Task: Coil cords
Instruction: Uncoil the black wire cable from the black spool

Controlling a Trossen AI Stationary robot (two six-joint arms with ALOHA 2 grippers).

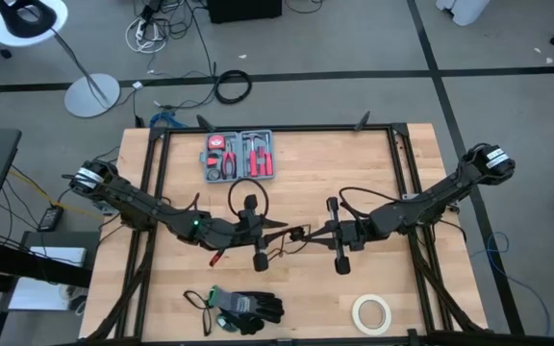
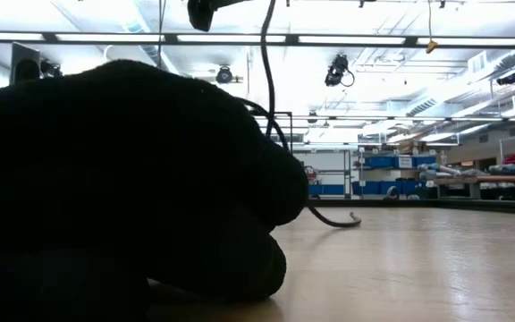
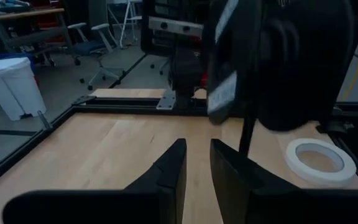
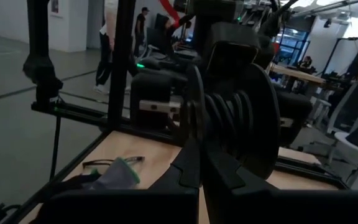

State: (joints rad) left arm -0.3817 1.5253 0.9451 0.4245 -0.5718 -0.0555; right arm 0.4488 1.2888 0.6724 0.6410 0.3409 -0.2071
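Note:
The cord is thin and black. Part of it is wound into a round coil point(image 4: 232, 124), which stands on edge in the air at mid-table. My right gripper point(image 4: 201, 155), reaching level from the table's right, is shut at the coil's rim. A loop point(image 1: 248, 187) of my left gripper's own cable arches up toward the far side. A strand point(image 2: 267, 63) of the cord hangs down, and its tail point(image 2: 333, 221) rests on the wood. My left gripper point(image 3: 197, 165) comes level from the left, facing the coil point(image 3: 303, 62). Its fingers stand a narrow gap apart with nothing between them. My right gripper pinches the coil's rim point(image 4: 197, 140) between its two fingertips, which come level from the table's right. The coil stands on edge, lifted clear of the table. A slack strand point(image 3: 247, 127) of the cord hangs below it.
A grey tool case point(image 1: 239, 156) lies at the far middle. Black gloves point(image 1: 243, 308) sit at the near edge and block most of the low view point(image 2: 105, 179). A white tape roll point(image 1: 372, 312) lies at the near right. Bare wood lies under and between the arms.

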